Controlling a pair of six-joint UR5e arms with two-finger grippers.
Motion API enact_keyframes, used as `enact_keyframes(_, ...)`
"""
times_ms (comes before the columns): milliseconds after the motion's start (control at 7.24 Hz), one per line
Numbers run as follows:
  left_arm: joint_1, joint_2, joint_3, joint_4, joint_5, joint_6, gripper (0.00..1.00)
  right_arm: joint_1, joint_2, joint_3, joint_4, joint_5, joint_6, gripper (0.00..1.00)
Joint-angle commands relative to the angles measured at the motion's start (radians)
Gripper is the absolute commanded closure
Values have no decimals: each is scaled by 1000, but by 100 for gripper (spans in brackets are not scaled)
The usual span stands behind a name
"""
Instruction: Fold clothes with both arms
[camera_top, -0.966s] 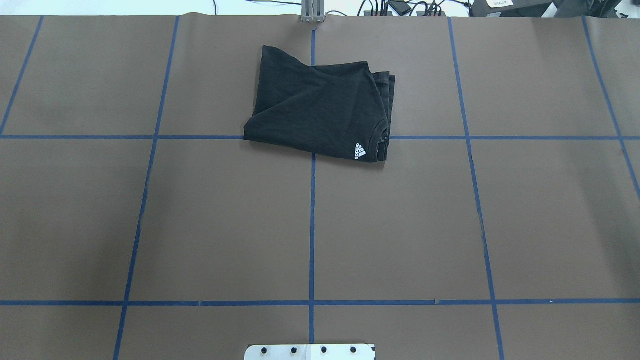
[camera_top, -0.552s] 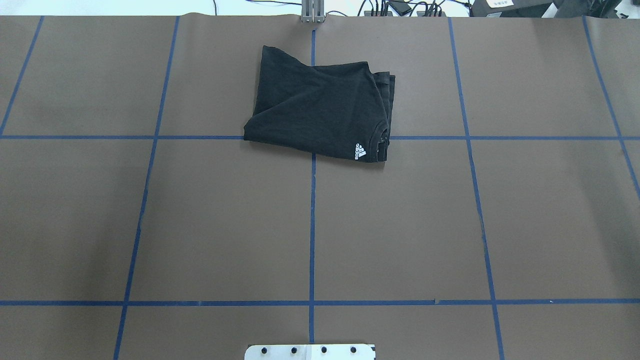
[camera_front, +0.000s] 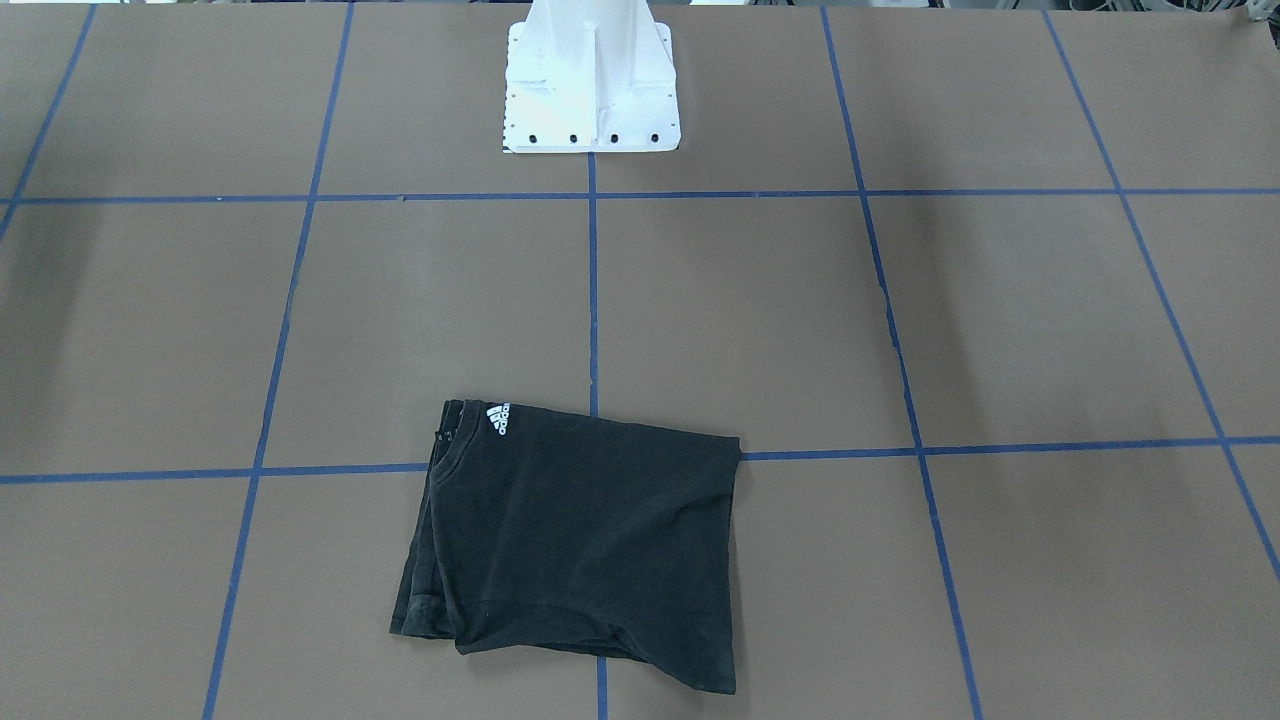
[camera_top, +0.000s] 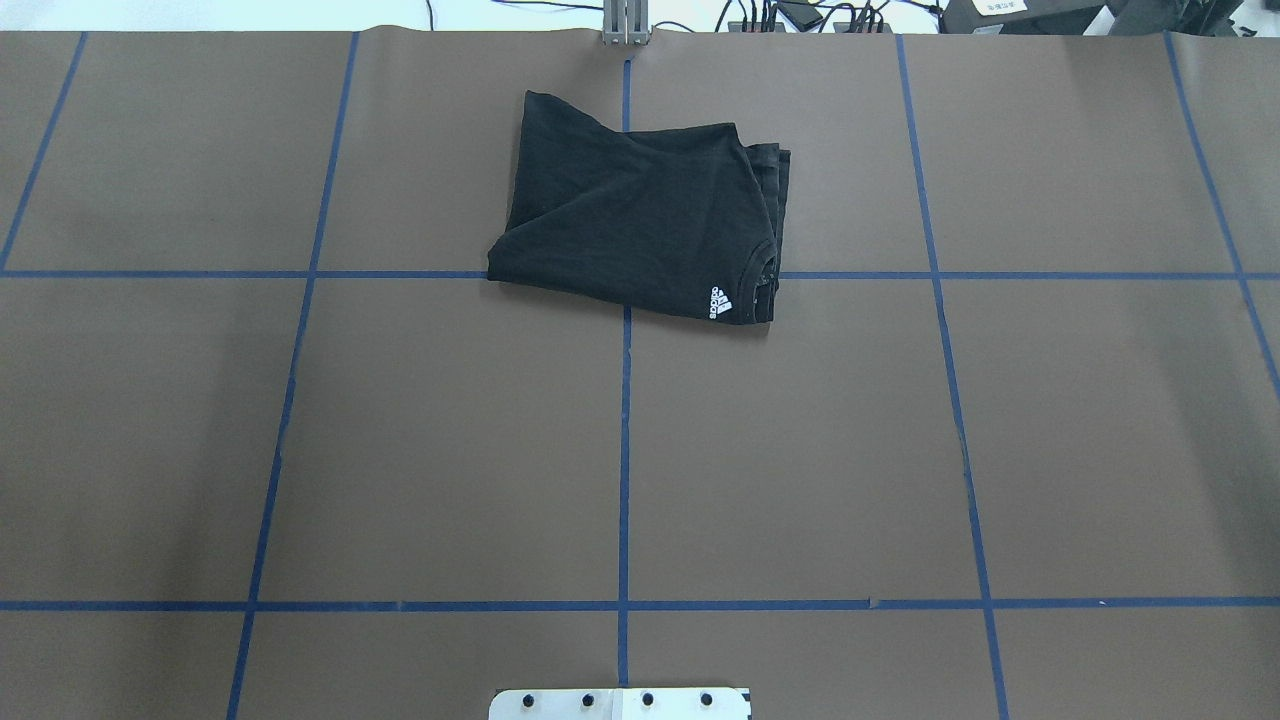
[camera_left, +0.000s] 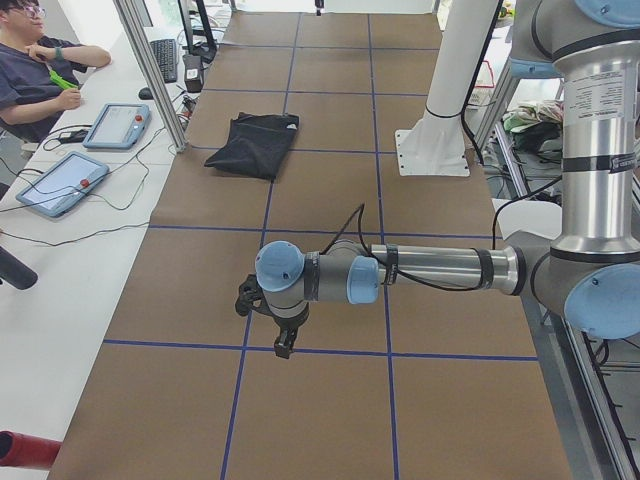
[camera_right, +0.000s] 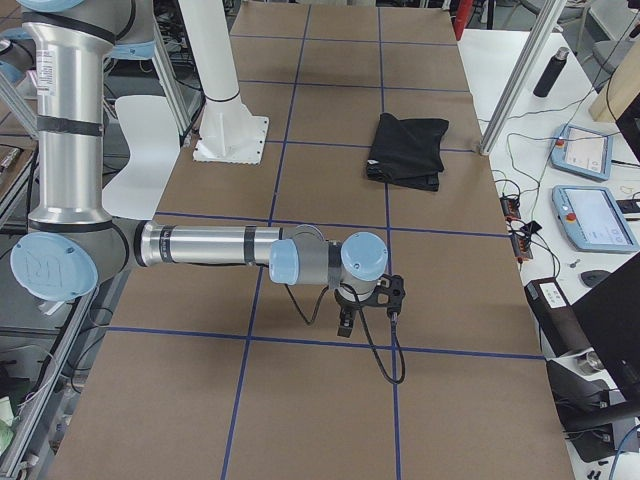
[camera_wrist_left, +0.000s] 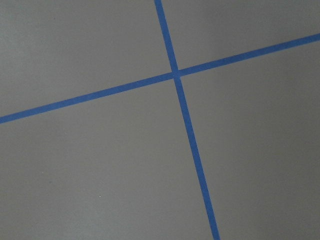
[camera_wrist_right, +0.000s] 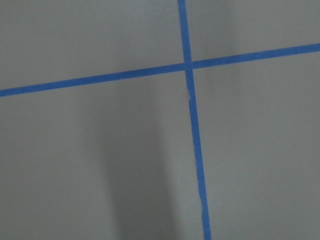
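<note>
**A:** From across the table, where is the garment?

**B:** The black T-shirt (camera_front: 580, 540) lies folded in a rough rectangle on the brown table (camera_front: 1000, 330), across a crossing of the blue tape lines (camera_front: 592, 300). Its white three-stripe logo (camera_front: 498, 419) sits at the corner facing the white pedestal (camera_front: 590, 80). No arm shows here.

**A:** And from overhead?

**B:** The T-shirt (camera_top: 640, 225) is at the far side, near the middle, with stacked layers showing along its right edge. No gripper is in sight.

**A:** From the robot's left end?

**B:** The left arm (camera_left: 430, 268) reaches out level over the table. The left gripper (camera_left: 283, 345) points down above a tape line, well apart from the T-shirt (camera_left: 255, 145). I cannot tell how far its jaws are spread. A person (camera_left: 35, 70) sits at the side bench by two tablets (camera_left: 115, 125).

**A:** From the right end?

**B:** It looks much alike: the right arm (camera_right: 210, 245) is stretched out, and the right gripper (camera_right: 346, 325) points down near a tape line, far from the T-shirt (camera_right: 408, 150). The width of its jaws is likewise unclear.

**A:** The wrist cameras?

**B:** Each shows only brown surface and a tape crossing. No fingers or cloth appear.
</note>
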Motion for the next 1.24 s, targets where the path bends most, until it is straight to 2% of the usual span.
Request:
enact_keyframes(0,0,0,-12,-1,-2,-1,0,5,-7,4,0,-34,0,0)
enact_keyframes(552,0,-12,-12,-1,21,-1,0,51,-44,67,-11,-66,-57,0)
enact_keyframes(690,0,-17,-12,-1,21,-1,0,51,-56,92,-11,-106,-119,0)
enact_keyframes(966,-1,-18,-12,0,33,-1,0,42,-85,139,-12,-184,-129,0)
enact_keyframes(1104,-1,-21,-10,0,35,-1,0,43,-93,141,-14,-174,-126,0)
